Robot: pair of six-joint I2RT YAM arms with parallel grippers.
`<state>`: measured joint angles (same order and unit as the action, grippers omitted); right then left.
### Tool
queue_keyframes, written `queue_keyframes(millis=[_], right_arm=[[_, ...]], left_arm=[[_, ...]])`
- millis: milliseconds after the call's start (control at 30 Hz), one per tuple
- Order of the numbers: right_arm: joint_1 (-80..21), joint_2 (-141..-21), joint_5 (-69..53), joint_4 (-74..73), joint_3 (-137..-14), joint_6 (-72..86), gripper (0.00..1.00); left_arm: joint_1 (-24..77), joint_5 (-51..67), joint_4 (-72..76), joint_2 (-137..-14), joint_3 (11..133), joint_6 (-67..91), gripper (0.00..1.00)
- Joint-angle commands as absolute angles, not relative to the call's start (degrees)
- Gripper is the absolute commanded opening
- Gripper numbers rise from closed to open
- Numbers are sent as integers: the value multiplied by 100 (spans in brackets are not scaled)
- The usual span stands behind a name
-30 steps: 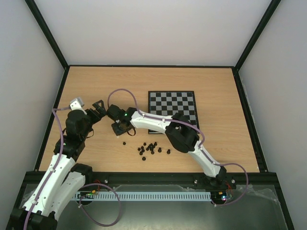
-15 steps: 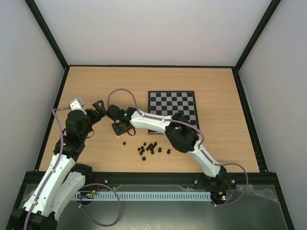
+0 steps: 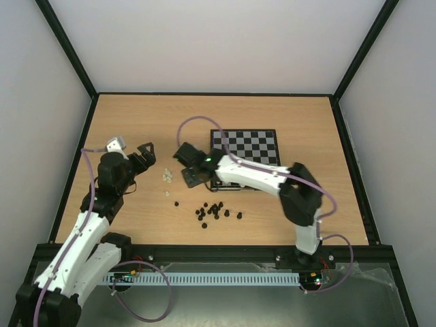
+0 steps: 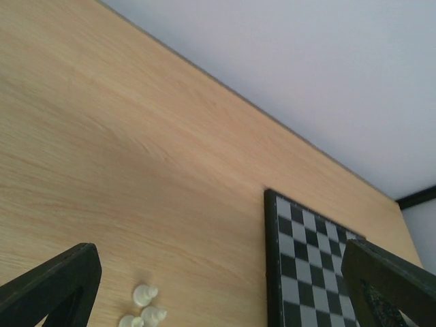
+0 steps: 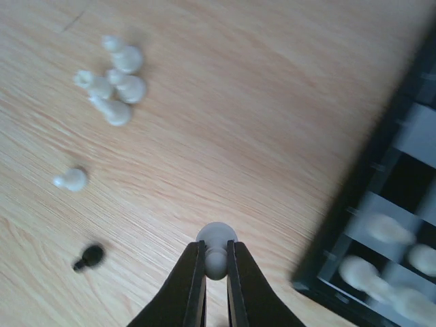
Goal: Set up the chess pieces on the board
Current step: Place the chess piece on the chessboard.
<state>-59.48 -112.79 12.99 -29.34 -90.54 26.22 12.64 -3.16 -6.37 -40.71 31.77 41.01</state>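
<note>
Cream chess piece sat clamped in the right gripper over the wooden table, just beside the board; other chess pieces lay clustered nearby. Left gripper gaped wide.

blurred and cropped at the right wrist view's right edge: the board and the pale chess pieces on it. pinched out of sight in the right gripper: the lower body of one white piece. too small from above to tell kinds.

Black pieces cluster on the wooden table.
</note>
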Motion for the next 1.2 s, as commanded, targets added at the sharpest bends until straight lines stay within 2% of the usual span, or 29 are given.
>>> queue_keyframes(millis=[0,200,400,633,1167], right_arm=[[-5358,-9974,1610,-2997,-7921,2758,5],[-4307,-8595,1581,-3012,-6659,2782,6],[-3231,-8035,1472,-3050,-5869,2783,6],[-2544,-8078,1336,-2790,-5334,2744,5],[-2467,-8963,1253,-2361,-5357,2733,6]], left_arm=[[1399,396,-262,-4717,3278,3907,99],[1788,501,-119,-5351,3425,3838,99],[2088,588,-54,-5677,3564,3739,99],[2197,535,-68,-5785,3596,3715,100],[2197,424,-119,-5771,3620,3714,99]])
